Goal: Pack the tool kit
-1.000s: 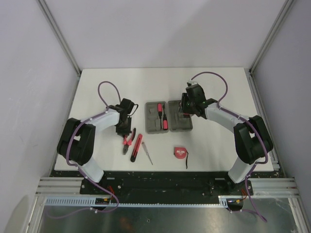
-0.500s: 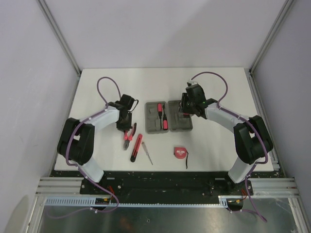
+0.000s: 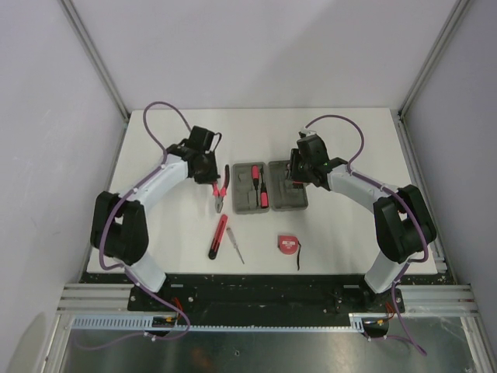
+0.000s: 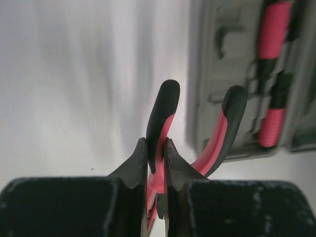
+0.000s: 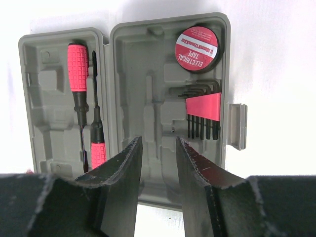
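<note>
My left hand (image 4: 155, 153), left of centre, is clamped on one handle of the pliers (image 4: 228, 116), just beside the open case (image 3: 242, 194) mid-frame. My right hand (image 5: 158, 153) hovers over its right half, jaws partly apart, holding nothing.

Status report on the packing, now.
Left gripper shut on pliers, beside case. Right gripper open above case. Tape measure unpacked. Nothing between pliers and case.
</note>
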{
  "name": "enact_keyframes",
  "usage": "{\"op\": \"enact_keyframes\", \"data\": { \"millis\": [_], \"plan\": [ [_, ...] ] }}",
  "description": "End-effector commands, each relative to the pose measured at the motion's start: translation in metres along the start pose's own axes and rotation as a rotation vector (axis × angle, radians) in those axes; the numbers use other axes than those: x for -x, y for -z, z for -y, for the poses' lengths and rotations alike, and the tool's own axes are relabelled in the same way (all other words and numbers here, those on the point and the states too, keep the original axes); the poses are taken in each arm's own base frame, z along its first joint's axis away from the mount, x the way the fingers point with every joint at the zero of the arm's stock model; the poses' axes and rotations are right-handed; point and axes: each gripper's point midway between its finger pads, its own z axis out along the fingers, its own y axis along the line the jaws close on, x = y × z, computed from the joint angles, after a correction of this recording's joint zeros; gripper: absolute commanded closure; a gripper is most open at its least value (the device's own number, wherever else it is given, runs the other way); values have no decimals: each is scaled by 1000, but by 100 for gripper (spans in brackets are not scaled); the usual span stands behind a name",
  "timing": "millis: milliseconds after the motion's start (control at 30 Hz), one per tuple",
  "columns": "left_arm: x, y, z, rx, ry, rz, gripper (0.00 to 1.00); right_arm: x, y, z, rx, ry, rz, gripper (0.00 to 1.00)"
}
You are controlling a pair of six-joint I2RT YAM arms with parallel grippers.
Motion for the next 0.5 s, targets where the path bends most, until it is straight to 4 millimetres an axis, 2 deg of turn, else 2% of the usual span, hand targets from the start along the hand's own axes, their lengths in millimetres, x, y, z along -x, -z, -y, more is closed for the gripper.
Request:
{"op": "enact_keyframes", "data": {
  "millis": [0,200,467],
  "plan": [
    [44,13,49,-125,141,75,100,11,6,0,1,-8,34,62],
    [65,4,92,-151,158,104,100,9,7,1,2,-13,35,62],
    [67,-22,108,-101,155,108,100,6,5,0,6,-21,27,62]
  ]
}}
